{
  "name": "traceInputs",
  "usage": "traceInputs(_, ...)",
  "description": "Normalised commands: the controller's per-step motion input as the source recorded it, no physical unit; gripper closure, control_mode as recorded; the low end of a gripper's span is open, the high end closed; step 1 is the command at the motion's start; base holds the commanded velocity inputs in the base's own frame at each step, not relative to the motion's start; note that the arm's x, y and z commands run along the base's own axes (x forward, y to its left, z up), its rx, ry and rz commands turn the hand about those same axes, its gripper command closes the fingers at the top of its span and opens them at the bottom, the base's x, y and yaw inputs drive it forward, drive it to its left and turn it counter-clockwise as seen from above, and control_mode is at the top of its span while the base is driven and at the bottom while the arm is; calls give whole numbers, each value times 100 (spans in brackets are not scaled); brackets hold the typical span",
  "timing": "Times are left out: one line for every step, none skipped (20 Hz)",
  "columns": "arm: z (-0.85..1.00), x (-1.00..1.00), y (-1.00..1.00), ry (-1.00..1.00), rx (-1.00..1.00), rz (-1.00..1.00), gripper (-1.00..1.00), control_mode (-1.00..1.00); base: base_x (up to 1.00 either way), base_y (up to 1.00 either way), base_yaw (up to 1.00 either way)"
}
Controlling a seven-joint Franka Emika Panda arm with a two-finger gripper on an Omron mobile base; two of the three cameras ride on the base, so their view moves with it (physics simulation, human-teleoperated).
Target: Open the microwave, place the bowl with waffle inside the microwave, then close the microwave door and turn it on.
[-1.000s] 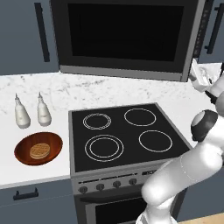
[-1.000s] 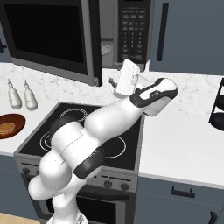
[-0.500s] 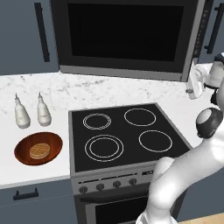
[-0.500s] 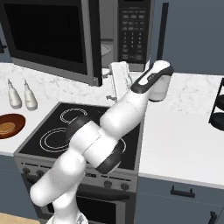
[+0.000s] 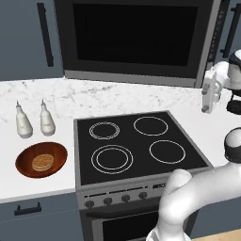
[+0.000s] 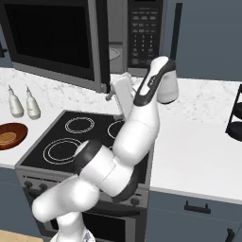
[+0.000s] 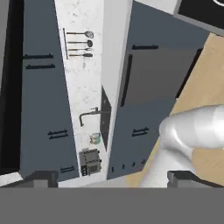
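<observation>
The arm rears up from the lower left of the right base view, bends over the black cooktop (image 6: 90,137) and reaches toward the upper middle of the frame, where its end effector (image 6: 111,95) sits just beside the lower free edge of the microwave door (image 6: 52,40). That door stands swung partway out from the microwave (image 6: 137,33), leaving a narrow gap through which some grey interior shows. Whether the fingers are apart or together I cannot tell, nor whether they touch the door edge. In the left base view the end effector (image 5: 207,101) hangs at the right edge of the frame, pointing left, below the lower right corner of the door. The wrist is rolled over, so the hand view shows cabinet fronts and a faucet (image 7: 89,114) turned sideways. The bowl (image 5: 41,159) rests on the white marbled surface (image 5: 28,181) at the lower left of the left base view, the waffle (image 5: 43,162) lying flat inside it, just in front of two pale bottles (image 5: 33,120).
</observation>
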Motion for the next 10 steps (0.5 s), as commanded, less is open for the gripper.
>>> traceInputs(64,-100,100,-34,0,-12,-100,-100,0,0,0)
traceInputs(59,-83,99,-26,0,-16,-100,-100,0,0,0)
traceInputs(47,-43,94,-22,0,-22,-100,-100,0,0,0)
traceInputs(38,-30,48,-14,0,-28,-100,-100,0,0,0)
traceInputs(19,-11,0,-11,1,-27,-100,-100,0,0,0)
traceInputs(0,-27,-81,-9,11,-27,-100,-100,0,0,0)
traceInputs(0,-21,-100,-5,12,-27,-100,-100,0,0,0)
traceInputs(0,-14,-100,-7,8,-27,-100,-100,0,0,0)
traceInputs(0,0,-91,-2,8,-29,-100,-100,0,0,0)
traceInputs(0,9,-75,-3,10,-28,-100,-100,0,0,0)
